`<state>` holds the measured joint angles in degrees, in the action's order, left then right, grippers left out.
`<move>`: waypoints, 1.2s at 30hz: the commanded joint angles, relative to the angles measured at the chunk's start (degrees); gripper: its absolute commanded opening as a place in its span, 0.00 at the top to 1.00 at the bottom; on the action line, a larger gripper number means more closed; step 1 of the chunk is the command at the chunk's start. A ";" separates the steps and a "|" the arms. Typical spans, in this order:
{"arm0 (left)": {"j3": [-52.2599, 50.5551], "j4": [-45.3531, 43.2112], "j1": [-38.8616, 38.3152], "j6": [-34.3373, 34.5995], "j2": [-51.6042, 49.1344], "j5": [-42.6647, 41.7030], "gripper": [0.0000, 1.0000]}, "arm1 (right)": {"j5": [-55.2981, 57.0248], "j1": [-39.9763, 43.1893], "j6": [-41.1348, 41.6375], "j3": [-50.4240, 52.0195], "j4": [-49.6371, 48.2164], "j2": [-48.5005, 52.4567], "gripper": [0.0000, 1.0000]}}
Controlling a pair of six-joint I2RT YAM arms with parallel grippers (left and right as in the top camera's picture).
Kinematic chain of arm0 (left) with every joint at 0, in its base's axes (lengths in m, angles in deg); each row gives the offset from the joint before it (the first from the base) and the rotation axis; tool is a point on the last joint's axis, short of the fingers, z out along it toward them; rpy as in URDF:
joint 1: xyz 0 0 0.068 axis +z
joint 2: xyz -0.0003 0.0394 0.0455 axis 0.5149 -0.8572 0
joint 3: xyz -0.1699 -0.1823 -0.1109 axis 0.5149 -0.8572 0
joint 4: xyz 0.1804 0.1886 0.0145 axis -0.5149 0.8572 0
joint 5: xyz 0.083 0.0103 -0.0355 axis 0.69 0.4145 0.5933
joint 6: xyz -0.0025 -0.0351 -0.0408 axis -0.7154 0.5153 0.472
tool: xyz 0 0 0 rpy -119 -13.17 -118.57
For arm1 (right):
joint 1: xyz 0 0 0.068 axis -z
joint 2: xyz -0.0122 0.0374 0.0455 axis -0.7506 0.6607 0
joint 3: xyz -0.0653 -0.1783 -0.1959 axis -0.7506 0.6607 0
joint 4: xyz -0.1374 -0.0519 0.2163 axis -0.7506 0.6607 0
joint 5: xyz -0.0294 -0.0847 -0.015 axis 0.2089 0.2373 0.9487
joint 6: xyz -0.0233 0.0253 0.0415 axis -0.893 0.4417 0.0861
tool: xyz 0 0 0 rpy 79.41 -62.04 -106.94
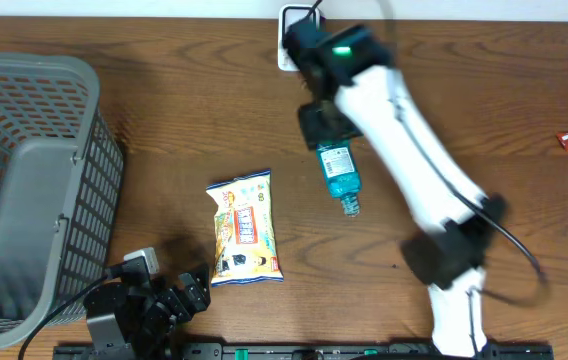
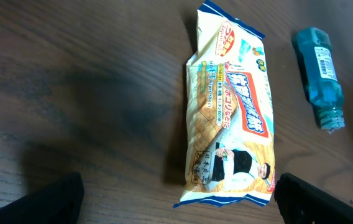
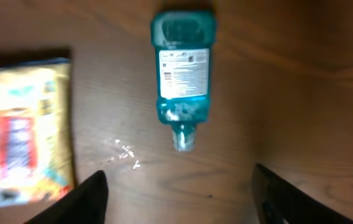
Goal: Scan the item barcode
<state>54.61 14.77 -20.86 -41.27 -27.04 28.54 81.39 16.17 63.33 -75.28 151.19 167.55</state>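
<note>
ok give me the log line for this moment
left jaws: open, by snack bag | right jaws: open, near bottle | bottle: flat on table, not held

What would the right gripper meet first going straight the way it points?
Likely the blue bottle, lying on the table, centred between the open fingers of the right gripper. Depth unclear; contact may fall near its neck.

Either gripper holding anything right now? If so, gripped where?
Nothing is held. The left gripper is open by the snack bag. The right gripper is open, and the blue bottle lies on the table, clear of its fingers.
</note>
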 commanded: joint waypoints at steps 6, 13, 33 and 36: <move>-0.33 2.21 0.20 -0.96 0.09 -0.59 0.02 | 1.92 0.02 2.38 12.52 -0.46 -26.56 0.01; -0.33 2.21 0.20 -0.96 0.09 -0.59 0.01 | 2.32 0.15 3.96 36.02 -13.33 -34.86 0.01; -0.33 2.21 0.20 -0.96 0.09 -0.59 0.02 | -21.05 13.25 -11.89 63.60 -49.13 -21.92 0.01; -0.33 2.21 0.20 -0.96 0.09 -0.59 0.01 | -26.75 15.54 -14.49 63.60 -49.99 -17.42 0.01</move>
<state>54.61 14.77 -20.86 -41.27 -27.04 28.54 62.66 30.27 54.24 -12.18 101.86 146.61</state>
